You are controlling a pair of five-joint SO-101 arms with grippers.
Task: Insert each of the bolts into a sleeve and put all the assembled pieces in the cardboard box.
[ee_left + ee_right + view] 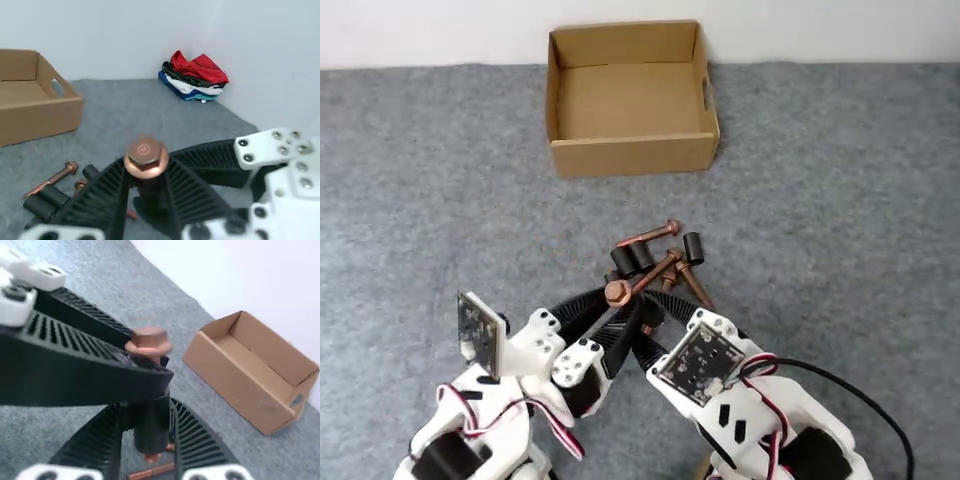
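A copper bolt (617, 293) stands upright with its hex head on top, and my left gripper (620, 305) is shut on it just under the head (146, 155). The shank runs down through a black sleeve (150, 426), on which my right gripper (149, 432) is shut. The bolt's tip (150, 458) pokes out below the sleeve. Both grippers meet above the carpet, just in front of the loose pile of bolts and sleeves (655, 255). The open cardboard box (630, 100) stands at the far side of the table, with nothing inside.
Loose copper bolts (52, 180) and black sleeves (45, 202) lie on the grey carpet between the grippers and the box (30, 100). A separate sleeve (693, 247) lies at the pile's right. A heap of folded clothes (195, 77) lies by the wall.
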